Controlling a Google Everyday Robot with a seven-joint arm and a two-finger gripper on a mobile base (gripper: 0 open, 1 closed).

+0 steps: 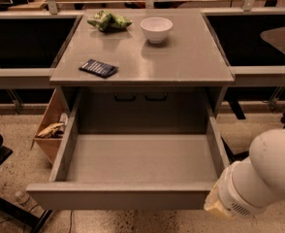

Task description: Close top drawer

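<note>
The top drawer (118,196) is pulled far out of the grey cabinet. Its plain flat front panel faces me low in the camera view and its deep grey tray is empty. My white arm (263,178) comes in from the lower right. My gripper (214,208) shows only as a cream-coloured end at the drawer's front right corner, level with the front panel. Whether it touches the panel cannot be told.
On the cabinet top (191,62) lie a white bowl (156,29), a green bag (108,21) and a dark blue packet (99,68). A light brown wooden box (53,125) stands left of the cabinet. Dark counters flank both sides.
</note>
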